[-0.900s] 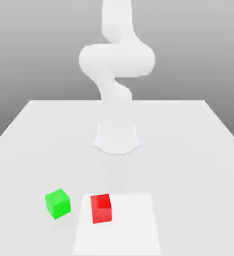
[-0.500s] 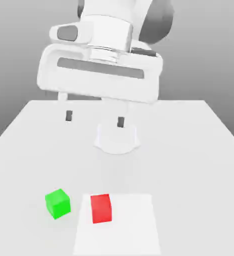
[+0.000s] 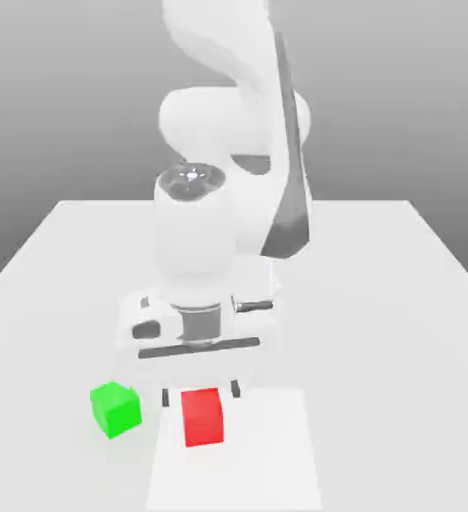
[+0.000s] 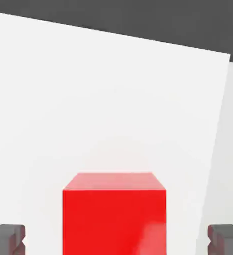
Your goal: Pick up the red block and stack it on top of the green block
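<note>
Gripper (image 3: 200,394) hangs wide open just over the red block (image 3: 204,417), which sits on a paler patch beside the green block (image 3: 115,408). Looks light, rigid, matte; best pinched on two flat opposite sides, centred.

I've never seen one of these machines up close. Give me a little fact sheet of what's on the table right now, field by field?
surface: white table with a paler square patch
red block: sitting on the patch, not lifted
green block: on the table, beside the red block on the exterior view's left, apart from it
gripper: above the red block, pointing down
fingers: open, one on each side of the red block, not touching it
stacking: not yet done
</note>
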You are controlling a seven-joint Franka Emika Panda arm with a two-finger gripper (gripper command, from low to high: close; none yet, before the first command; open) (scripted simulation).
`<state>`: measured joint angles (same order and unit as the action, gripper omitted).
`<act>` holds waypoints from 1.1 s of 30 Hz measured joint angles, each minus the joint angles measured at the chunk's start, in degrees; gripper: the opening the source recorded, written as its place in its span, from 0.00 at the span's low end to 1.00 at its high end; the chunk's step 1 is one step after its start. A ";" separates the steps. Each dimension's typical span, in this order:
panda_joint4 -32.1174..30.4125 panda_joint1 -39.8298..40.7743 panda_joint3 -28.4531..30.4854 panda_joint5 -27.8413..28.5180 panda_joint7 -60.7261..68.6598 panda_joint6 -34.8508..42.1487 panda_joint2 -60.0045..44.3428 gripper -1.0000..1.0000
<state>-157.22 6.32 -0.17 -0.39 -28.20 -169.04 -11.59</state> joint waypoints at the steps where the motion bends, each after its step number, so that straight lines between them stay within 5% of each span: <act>1: 0.17 -0.09 0.11 0.08 0.00 -1.35 -1.61 0.50; 2: 0.27 -0.14 0.17 0.16 -0.02 -2.22 -2.65 0.00; 9: 0.28 -0.05 0.08 0.33 -0.19 -2.15 -2.61 0.00; 18: -1.54 0.59 -0.28 0.47 -0.55 8.60 9.96 0.00; 33: -1.62 8.06 4.21 4.52 -26.47 13.68 15.19 0.00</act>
<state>-158.85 14.38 4.04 4.13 -54.68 -155.36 3.60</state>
